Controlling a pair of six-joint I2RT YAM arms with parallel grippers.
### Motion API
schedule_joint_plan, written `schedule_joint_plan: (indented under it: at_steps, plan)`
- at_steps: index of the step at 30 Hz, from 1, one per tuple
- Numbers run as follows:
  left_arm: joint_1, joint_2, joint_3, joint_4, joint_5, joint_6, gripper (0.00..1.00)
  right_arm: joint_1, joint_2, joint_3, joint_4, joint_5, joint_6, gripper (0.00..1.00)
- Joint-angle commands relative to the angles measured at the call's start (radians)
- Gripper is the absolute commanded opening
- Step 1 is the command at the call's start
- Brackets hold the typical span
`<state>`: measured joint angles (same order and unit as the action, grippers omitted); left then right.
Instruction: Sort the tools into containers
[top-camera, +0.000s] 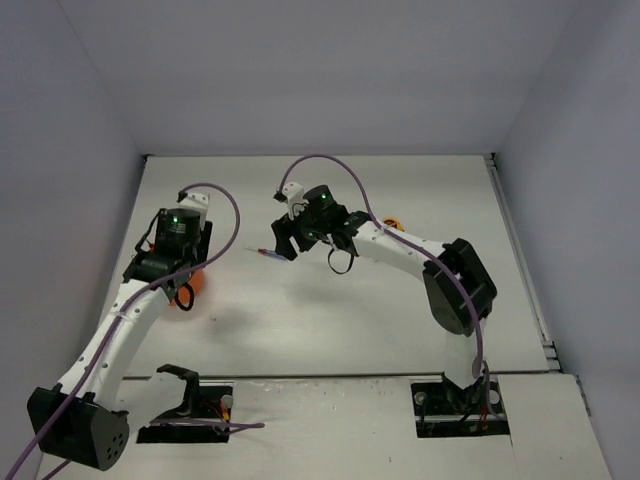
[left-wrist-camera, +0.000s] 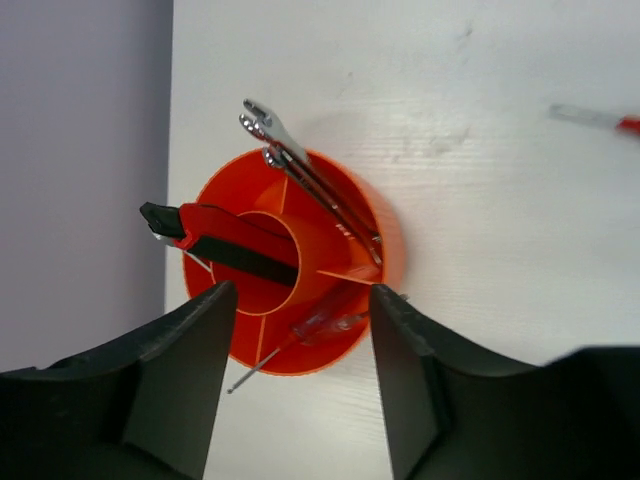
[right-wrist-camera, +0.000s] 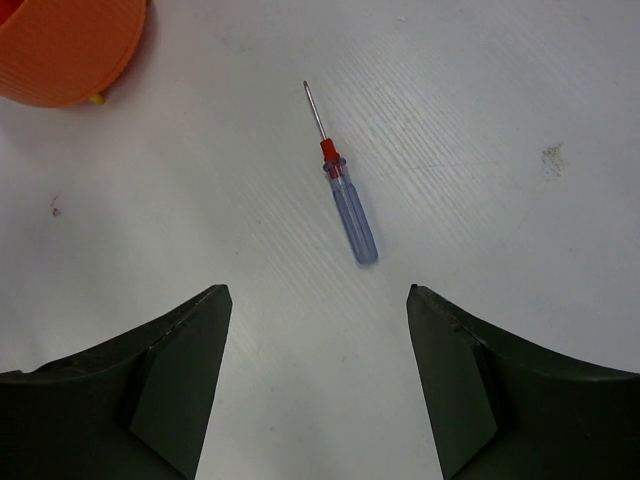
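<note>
From above, the left gripper hangs directly over the orange tub at the left side of the table, hiding most of it. The right gripper hovers near mid-table, with a small screwdriver lying just to its left. In the left wrist view, the left gripper's fingers stand apart and clamp nothing. The tub sits right beneath them and holds thin silver wrenches leaning over its rim, a red-and-black knife tool and a clear-handled screwdriver, each in its own compartment. In the right wrist view, the right gripper's fingers are also spread and empty. The blue-and-red screwdriver lies flat on the table ahead of the gap, apart from both fingers, and a ribbed orange round thing sits in the far left corner.
</note>
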<state>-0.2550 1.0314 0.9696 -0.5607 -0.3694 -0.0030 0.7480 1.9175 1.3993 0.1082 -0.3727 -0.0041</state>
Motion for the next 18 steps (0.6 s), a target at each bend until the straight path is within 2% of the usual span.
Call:
schedule_joint_plan:
  at_steps: [1, 3, 7, 18]
  plan:
    - [-0.001, 0.006, 0.155, -0.081, 0.088, -0.186, 0.6, 0.035, 0.082, 0.143, -0.052, 0.031, -0.109, 0.65]
    - [0.0, 0.001, 0.196, -0.111, 0.111, -0.222, 0.65, 0.041, 0.124, 0.183, -0.068, 0.041, -0.119, 0.64]
    - [0.002, -0.004, 0.254, -0.162, 0.149, -0.297, 0.69, 0.053, 0.201, 0.232, -0.089, 0.057, -0.135, 0.6]
    - [0.002, -0.01, 0.242, -0.173, 0.285, -0.391, 0.7, 0.086, 0.331, 0.291, -0.104, 0.184, -0.153, 0.48]
